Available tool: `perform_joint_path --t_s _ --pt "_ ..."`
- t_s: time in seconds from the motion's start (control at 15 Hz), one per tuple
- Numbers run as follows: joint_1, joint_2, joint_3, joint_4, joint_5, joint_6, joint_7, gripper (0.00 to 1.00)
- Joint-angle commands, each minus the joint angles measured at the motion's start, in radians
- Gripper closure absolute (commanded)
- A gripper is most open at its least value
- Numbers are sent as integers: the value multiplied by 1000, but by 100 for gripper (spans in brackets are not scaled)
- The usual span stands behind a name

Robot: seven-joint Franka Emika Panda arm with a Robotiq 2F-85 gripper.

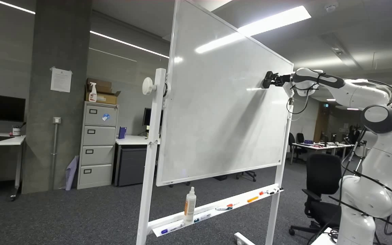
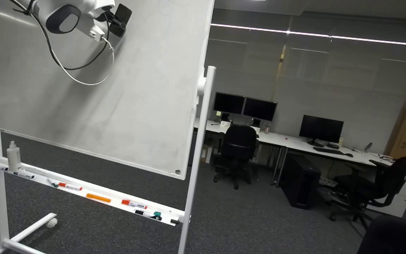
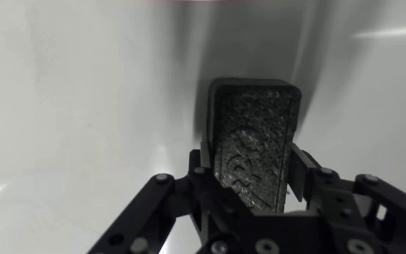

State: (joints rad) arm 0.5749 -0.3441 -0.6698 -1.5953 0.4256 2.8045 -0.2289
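Note:
My gripper (image 3: 250, 158) is shut on a black whiteboard eraser (image 3: 252, 116); the fingers lie on its two long sides. The eraser has a speckled back with raised lettering and stands lengthwise in the wrist view. In both exterior views the gripper (image 1: 277, 80) (image 2: 111, 21) holds the eraser (image 1: 267, 79) (image 2: 122, 14) at the face of a large whiteboard (image 1: 199, 112), at its upper part. The whiteboard also shows in an exterior view (image 2: 146, 106) and fills the wrist view (image 3: 83, 88). The eraser looks against or very close to the board; exact contact is hidden.
A tray (image 2: 116, 202) below the board bears several markers, an orange stick-like item (image 1: 252, 199) and a spray bottle (image 1: 189, 206). Cables (image 2: 93, 84) hang in a loop from the wrist. An office chair (image 1: 323, 177) stands beside the robot base. A filing cabinet (image 1: 99, 143) and desks stand behind.

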Motion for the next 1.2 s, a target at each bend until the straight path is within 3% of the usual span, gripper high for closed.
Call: perform_joint_path --t_s 0.0,0.33,0.47,0.53,0.8,1.13 --pt "32 26 69 -10 -26 -8 -12 70" --pt "34 9 142 -38 -48 -14 -26 70" --pt "17 -15 166 -61 -62 -71 -16 70" --pt "-75 -20 236 -75 -4 -121 -44 70" --pt "-232 -94 357 -164 -32 -311 6 70" --pt "-348 -157 415 -245 -5 -629 22 70"
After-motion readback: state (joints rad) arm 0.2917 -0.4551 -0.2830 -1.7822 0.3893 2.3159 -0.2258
